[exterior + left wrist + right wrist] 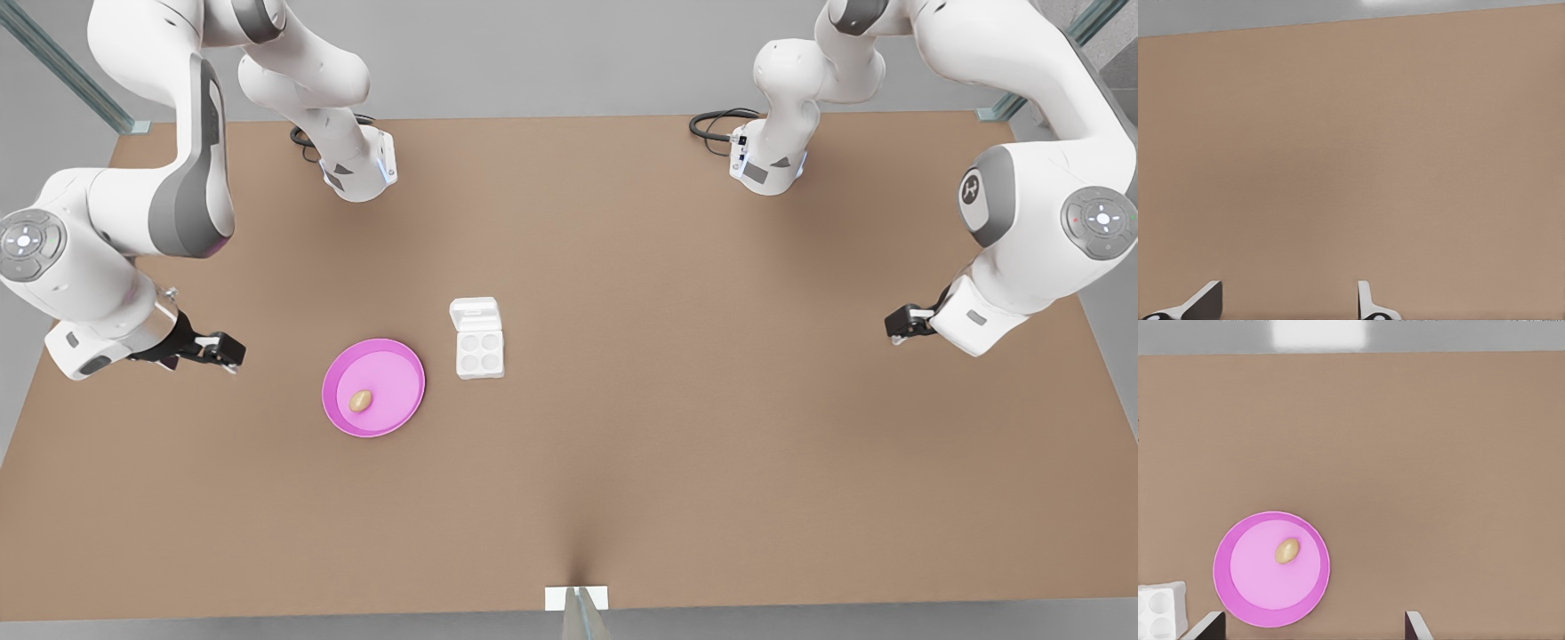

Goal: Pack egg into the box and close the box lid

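Right gripper (222,354), fingers spread wide and empty, hovers near the small tan oval egg (360,401), which lies ahead of it on the round pink plate (342,425). Just beyond stands the white four-cup carton box (480,354), its plain white hinged lid (474,314) folded back. Left gripper (898,325) waits well apart, also spread and empty. Judging by this, picking, packing and closing all remain.

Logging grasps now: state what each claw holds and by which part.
Nothing is held. Right claw and left claw are open; the egg lies on the pink plate.
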